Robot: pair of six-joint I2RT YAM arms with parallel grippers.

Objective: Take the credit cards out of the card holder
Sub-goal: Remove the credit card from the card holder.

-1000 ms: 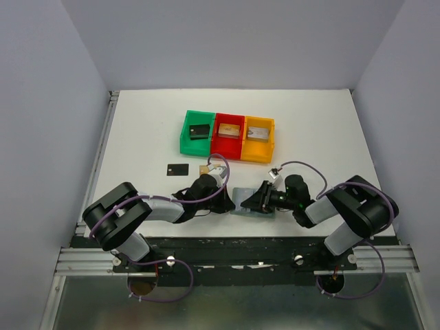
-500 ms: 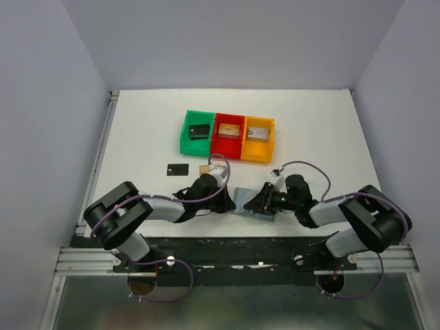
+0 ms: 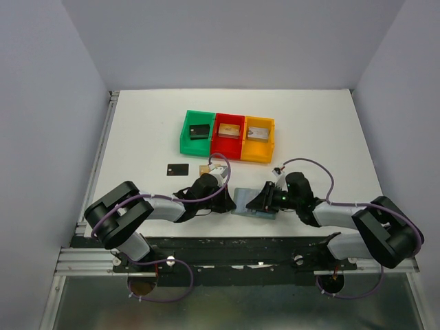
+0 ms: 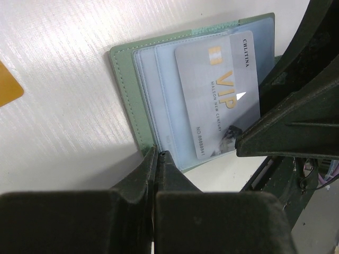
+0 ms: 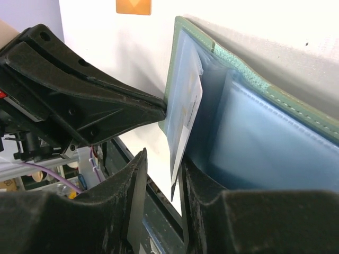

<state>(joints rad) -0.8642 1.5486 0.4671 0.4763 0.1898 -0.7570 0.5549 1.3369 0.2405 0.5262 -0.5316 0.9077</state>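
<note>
The card holder (image 3: 251,201) lies open near the table's front edge, pale green outside (image 4: 123,90) and light blue inside (image 5: 275,143). A silvery-grey VIP credit card (image 4: 220,95) sticks halfway out of its pocket. My left gripper (image 4: 155,154) is shut, and its tips press at the holder's near edge (image 3: 227,204). My right gripper (image 5: 161,172) is open; the card's free edge (image 5: 186,124) stands between its fingers, close to the right one, with a gap on the left. A black card (image 3: 177,169) and a golden-tan card (image 3: 203,169) lie on the table.
Green (image 3: 196,132), red (image 3: 229,135) and yellow (image 3: 258,137) bins stand in a row behind, each with something inside. The two grippers face each other over the holder, a short way apart. The table's front rail (image 3: 234,242) runs just below.
My right arm's elbow has swung out to the right and lower, while its gripper stayed at the holder and narrowed slightly. The left arm has not moved.
</note>
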